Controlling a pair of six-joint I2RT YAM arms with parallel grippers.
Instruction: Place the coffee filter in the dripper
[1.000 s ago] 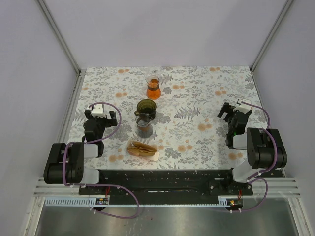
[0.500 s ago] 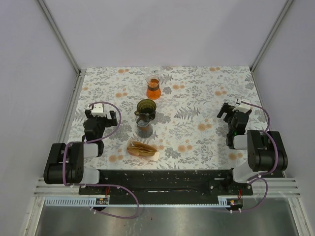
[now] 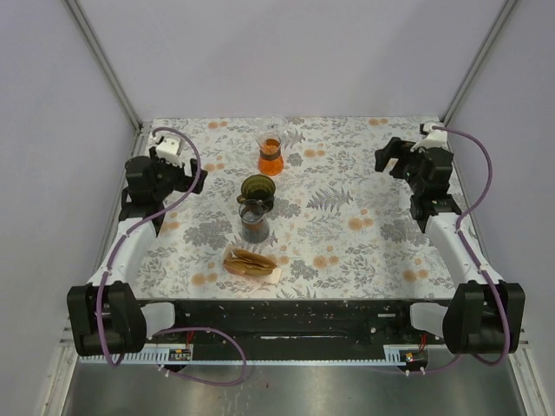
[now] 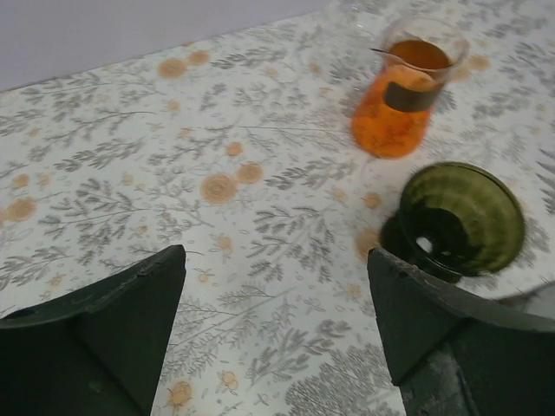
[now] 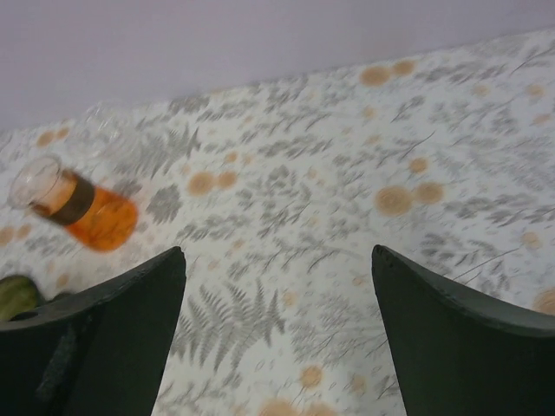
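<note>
Black left fingers (image 4: 113, 338): spread wide, empty, hovering over the far-left counter (image 3: 364, 251). Right fingers (image 5: 104, 338): likewise parted, holding nothing, far right. Dripper (image 3: 257, 189): centre, olive cone, no paper inside. Coffee filter (image 3: 250, 260): brown stack just on its near side, untouched. Step: approach, task judged barely begun. Next: one arm must descend and pinch a single filter's edge.

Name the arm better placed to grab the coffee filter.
Left, probably: the coffee filter stack lies left of centre, nearer the open left gripper than the open right gripper across the table.
</note>
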